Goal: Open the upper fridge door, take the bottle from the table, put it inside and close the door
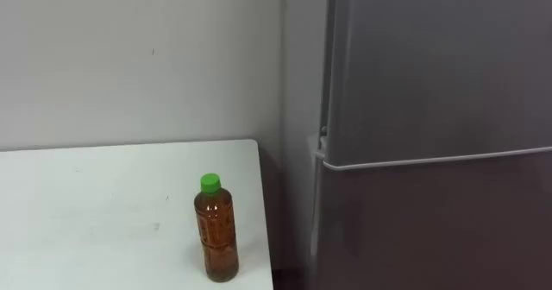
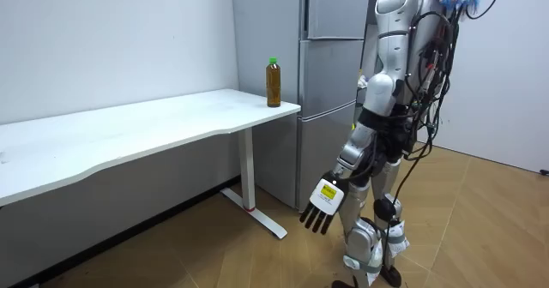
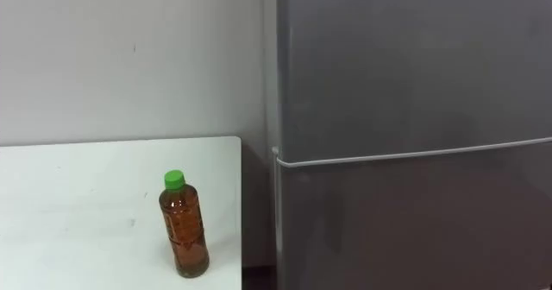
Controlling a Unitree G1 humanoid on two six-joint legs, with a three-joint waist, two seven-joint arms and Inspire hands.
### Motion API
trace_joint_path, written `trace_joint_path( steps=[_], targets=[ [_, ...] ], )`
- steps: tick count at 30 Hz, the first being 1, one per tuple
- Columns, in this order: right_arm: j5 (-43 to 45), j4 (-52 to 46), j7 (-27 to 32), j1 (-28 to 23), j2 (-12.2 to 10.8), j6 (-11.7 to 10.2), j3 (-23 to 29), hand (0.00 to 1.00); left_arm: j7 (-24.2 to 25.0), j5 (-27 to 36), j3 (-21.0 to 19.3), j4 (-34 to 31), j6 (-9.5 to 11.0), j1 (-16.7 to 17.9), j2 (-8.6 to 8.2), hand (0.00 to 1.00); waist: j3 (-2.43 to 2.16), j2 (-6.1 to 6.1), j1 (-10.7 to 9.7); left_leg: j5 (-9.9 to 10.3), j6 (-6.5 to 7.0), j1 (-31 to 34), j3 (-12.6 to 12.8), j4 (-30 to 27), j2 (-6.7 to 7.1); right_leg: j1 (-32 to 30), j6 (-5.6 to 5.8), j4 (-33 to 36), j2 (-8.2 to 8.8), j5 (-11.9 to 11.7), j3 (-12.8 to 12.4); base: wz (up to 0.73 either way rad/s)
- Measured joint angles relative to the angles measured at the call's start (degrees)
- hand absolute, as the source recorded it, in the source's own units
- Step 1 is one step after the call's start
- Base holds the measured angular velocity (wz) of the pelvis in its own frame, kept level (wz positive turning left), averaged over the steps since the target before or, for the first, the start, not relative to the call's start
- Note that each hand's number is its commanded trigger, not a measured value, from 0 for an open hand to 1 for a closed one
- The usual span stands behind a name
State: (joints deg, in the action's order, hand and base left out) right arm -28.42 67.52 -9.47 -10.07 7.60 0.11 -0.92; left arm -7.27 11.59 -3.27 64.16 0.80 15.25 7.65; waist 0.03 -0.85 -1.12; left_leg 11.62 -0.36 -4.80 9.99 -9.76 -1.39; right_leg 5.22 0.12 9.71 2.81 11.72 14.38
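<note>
The fridge [image 1: 431, 109] stands tall and grey on the right of the eye views. All three of its doors are closed, and a pale seam marks where one door [image 1: 431, 57] meets the next. Just beside it on the left, across a narrow gap, is the white table [image 1: 86, 212], which runs along the wall.

In the room view the robot stands upright on the wood floor, facing the fridge, with the end of the table at its left. Its left hand [image 2: 322, 207] hangs low beside its thigh, well away from both table and fridge. The fingers are straight and relaxed and hold nothing.

The bottle [image 1: 217, 234], filled with amber liquid and closed with a green cap [image 1: 210, 183], stands upright on the table near the corner next to the fridge. Nothing touches it.

Judging by this, the task is at its very start: the bottle is not picked up and the upper compartment is not open. The next move probably needs two things. A hand has to come up to the table's corner and close around the bottle's body without tipping it, since it is narrow and stands close to the edge. The upper door has to be pulled open, most likely from the edge nearest the table. The robot seems close enough to do both with little stepping.
</note>
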Motion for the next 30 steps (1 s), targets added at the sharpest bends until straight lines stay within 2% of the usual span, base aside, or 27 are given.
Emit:
trace_joint_path(
  steps=[6,11,23,30],
  targets=[
    [0.04,-0.03,-0.24,-0.09,0.01,-0.51,0.05,0.0,-0.02,-2.09,-0.02,-0.05,0.04,-0.62,0.0,0.0,0.06,0.2,-0.11,0.0,0.0,0.21,0.12,0.07,-0.01,-0.01,-0.02,0.01,-0.06,-0.03,-0.13,0.0],
    [0.44,-0.24,-0.74,-0.1,0.09,-1.33,-0.04,0.0,-0.95,-7.43,0.08,-1.03,0.82,-1.34,-0.01,0.0,0.09,0.34,-0.2,0.05,0.05,0.42,0.03,0.11,0.01,-0.16,0.0,0.08,0.01,0.0,-0.09,0.0],
    [0.77,-0.2,-0.72,-0.15,0.1,-1.17,0.04,0.0,-1.28,-6.63,0.0,-1.27,0.58,-1.72,-0.02,0.0,0.05,0.28,-0.19,0.04,0.05,0.61,-0.01,0.14,0.06,-0.2,0.02,-0.03,-0.22,-0.01,0.18,0.0],
    [0.5,-0.17,-0.7,-0.07,0.07,-0.01,0.06,0.0,-1.23,-5.37,-1.13,-1.27,0.18,-0.8,-0.04,0.0,-0.08,-0.15,-0.12,0.04,0.05,0.56,-0.05,0.1,0.09,-0.15,0.05,-0.12,0.04,0.05,0.68,0.0]
  ],
)
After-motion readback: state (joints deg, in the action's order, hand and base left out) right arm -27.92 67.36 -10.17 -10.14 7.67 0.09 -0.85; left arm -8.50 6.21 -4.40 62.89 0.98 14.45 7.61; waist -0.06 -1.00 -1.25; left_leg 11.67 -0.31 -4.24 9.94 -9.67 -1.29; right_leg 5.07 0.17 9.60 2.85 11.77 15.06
